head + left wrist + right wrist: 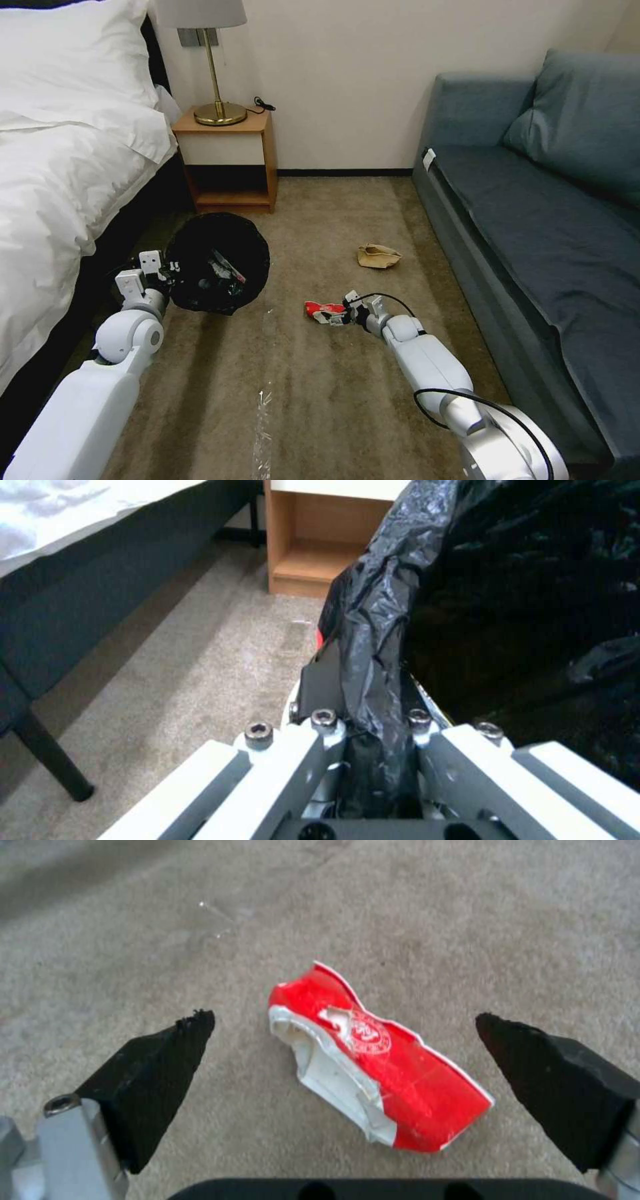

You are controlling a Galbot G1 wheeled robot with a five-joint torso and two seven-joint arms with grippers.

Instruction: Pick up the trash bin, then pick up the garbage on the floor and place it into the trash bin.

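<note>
**A:** Where is the trash bin, and what has hold of it?

**B:** The trash bin, lined with a glossy black bag, sits at about ten o'clock in the head view, between the bed and the middle of the carpet. The left gripper is at the bin's nine o'clock edge. In the left wrist view its fingers are clenched on the bag-covered rim, with crumpled black plastic pinched between them. A few pieces of litter lie inside the bin; I cannot tell which ones.

**A:** And the right arm?

**B:** The right gripper is low over the carpet just right of centre, reaching toward nine o'clock. Its two black fingertips are spread wide, holding nothing. The red-and-white packet lies crumpled on the carpet between them, touching neither in the right wrist view.

**A:** Any other garbage on the floor?

**B:** A brown paper bag lies on the carpet at about one o'clock from the right gripper, near the blue sofa and well apart from the bin.

**A:** What else is around?

**B:** A wooden nightstand stands at twelve o'clock from the bin, against the wall, with a brass lamp on top.
</note>
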